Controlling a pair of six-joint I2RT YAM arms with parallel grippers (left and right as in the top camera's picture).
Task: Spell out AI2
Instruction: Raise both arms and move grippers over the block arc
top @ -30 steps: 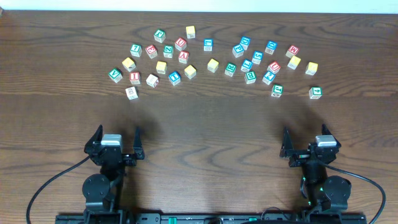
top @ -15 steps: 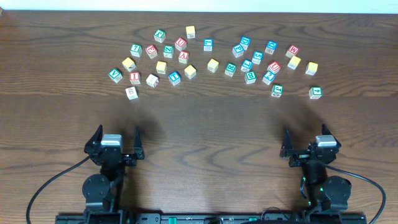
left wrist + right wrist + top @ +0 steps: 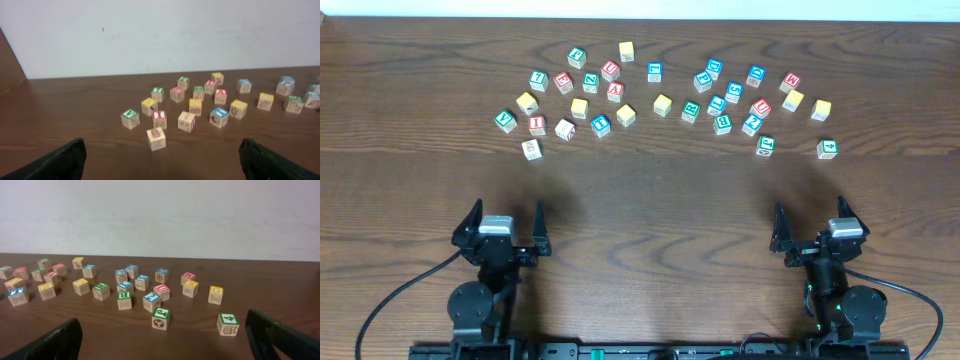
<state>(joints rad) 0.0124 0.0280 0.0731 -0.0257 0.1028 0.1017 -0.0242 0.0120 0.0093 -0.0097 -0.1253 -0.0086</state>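
- Left gripper [image 3: 507, 216]: fingers spread, holding nothing, at the near edge.
- Right gripper [image 3: 810, 216]: fingers spread, holding nothing.
- Blocks [image 3: 663, 104]: scattered along the far side of the table [image 3: 650, 200], well apart from both grippers.

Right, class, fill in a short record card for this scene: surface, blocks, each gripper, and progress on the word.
surface: dark wooden table
blocks: about thirty lettered cubes scattered across the far side, none lined up
blue 2 block: in the right-side group
left gripper: open, empty, at the near edge
right gripper: open, empty, at the near edge
progress: nothing spelled yet
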